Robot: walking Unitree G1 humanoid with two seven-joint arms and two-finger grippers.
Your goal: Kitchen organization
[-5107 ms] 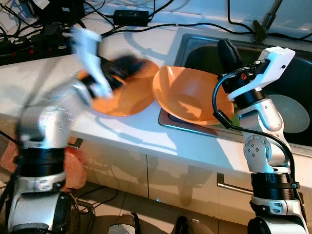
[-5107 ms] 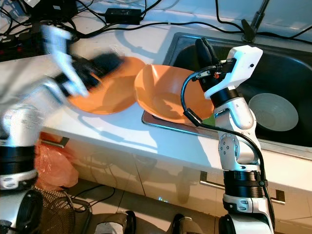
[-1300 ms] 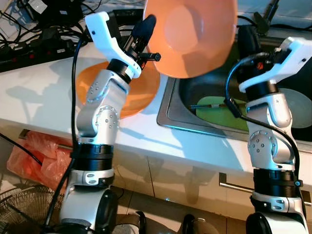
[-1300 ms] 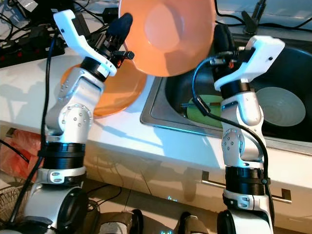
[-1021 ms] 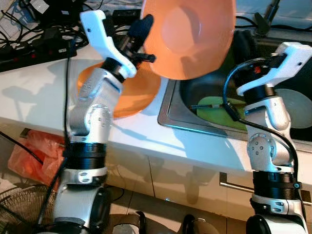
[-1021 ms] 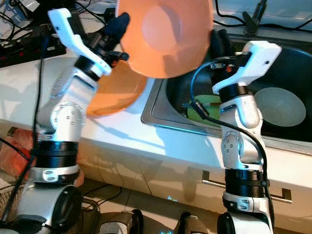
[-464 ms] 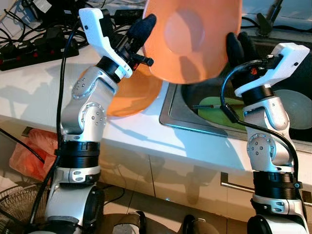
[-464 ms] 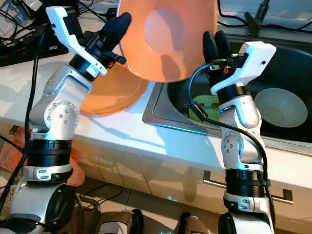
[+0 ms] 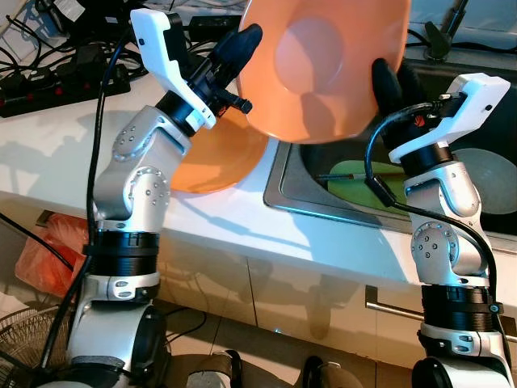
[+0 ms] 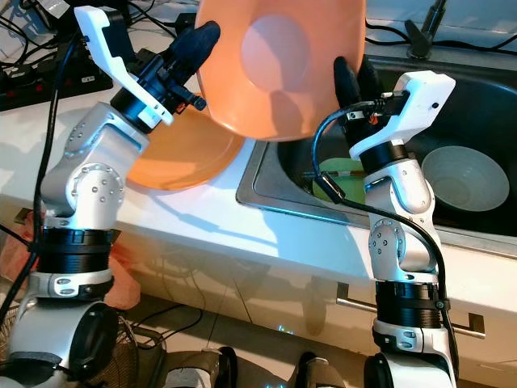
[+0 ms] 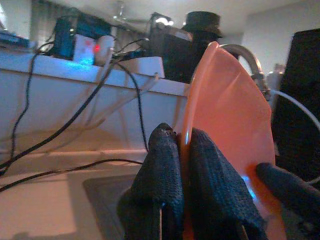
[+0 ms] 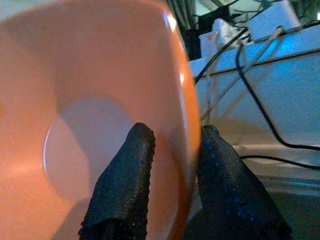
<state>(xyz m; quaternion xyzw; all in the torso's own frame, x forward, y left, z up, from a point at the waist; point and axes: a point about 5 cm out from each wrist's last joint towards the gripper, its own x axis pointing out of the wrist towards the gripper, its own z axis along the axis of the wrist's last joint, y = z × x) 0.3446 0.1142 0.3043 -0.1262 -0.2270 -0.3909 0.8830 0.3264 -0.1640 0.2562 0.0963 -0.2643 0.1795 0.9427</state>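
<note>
Large orange plastic bowl (image 9: 323, 69), raised on edge above the steel sink's (image 9: 279, 184) left rim. Left gripper (image 11: 184, 165) pinches its rim between closed fingers; right gripper (image 12: 172, 185) straddles the opposite rim, apparently clamped. Second orange bowl (image 9: 218, 166) rests on the white countertop (image 9: 56, 137); a pale grey bowl (image 10: 460, 179) lies in the sink.

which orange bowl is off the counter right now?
The upper orange bowl, held in the air by left gripper and right gripper. The other orange bowl sits on the countertop.
</note>
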